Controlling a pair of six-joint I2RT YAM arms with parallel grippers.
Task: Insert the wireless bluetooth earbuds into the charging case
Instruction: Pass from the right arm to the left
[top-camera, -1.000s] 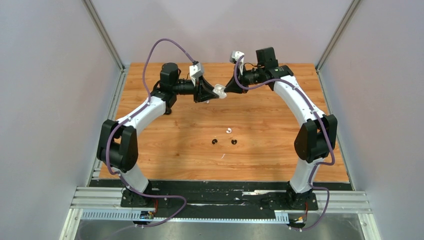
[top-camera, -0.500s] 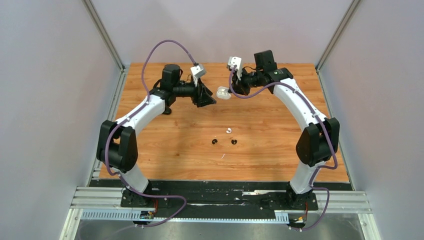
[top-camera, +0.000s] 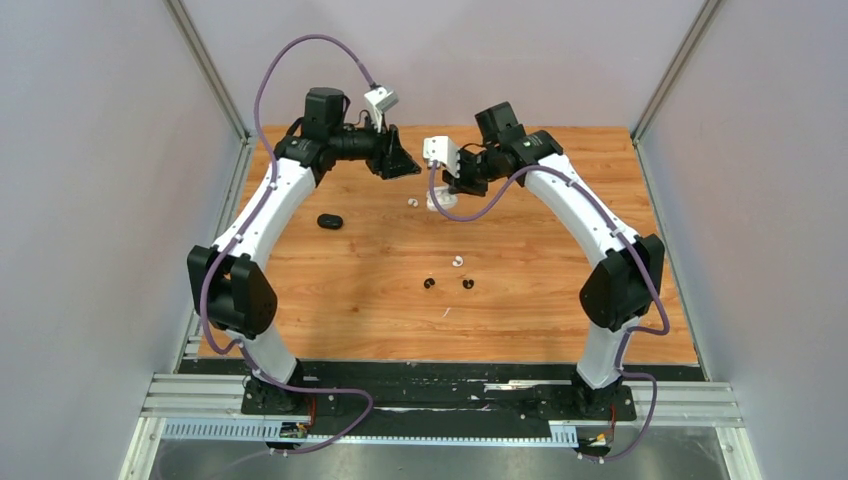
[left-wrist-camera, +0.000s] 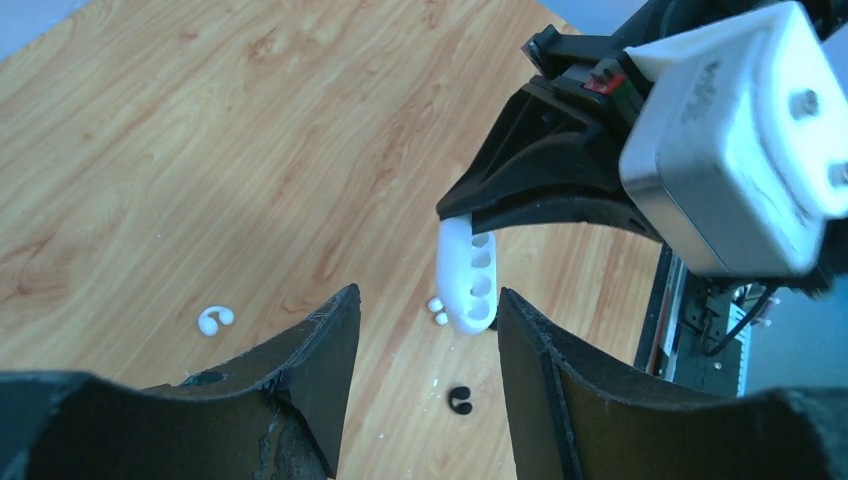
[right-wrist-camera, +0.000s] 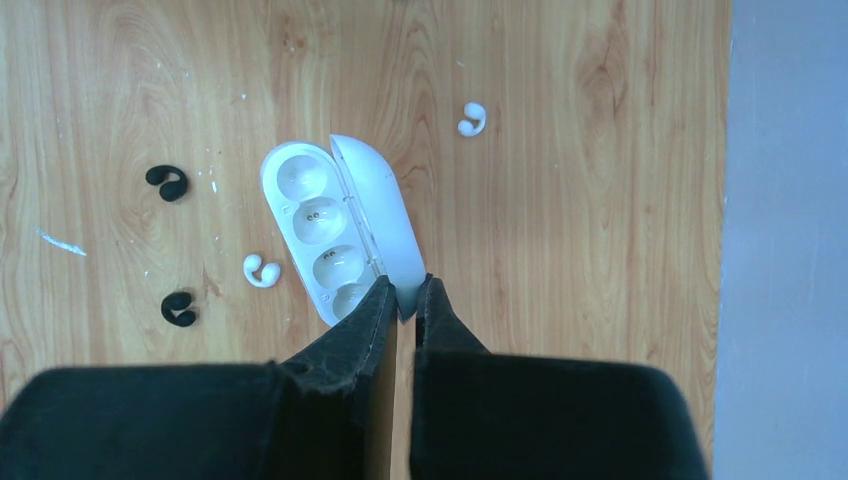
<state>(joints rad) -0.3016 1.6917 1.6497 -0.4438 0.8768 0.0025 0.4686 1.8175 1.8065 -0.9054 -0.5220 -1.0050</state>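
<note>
Wooden table (top-camera: 560, 280) is strewn with four loose earbuds (right-wrist-camera: 260, 270), all outside the opened white case (right-wrist-camera: 335, 225). Its lid edge, partly hidden, is clamped by the right gripper (right-wrist-camera: 405, 300); the left gripper (left-wrist-camera: 428, 298) is held apart, empty.

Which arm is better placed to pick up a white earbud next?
Probably left: its jaws stand open and empty near a white earbud, while the right jaws are shut on the open white case.

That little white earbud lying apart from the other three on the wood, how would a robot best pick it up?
Likely straight down from above: the white earbud lies flat on the table with bare wood around it. Pinch across its rounder bulb, not the thin curled tail. The left gripper is open and empty.
</note>
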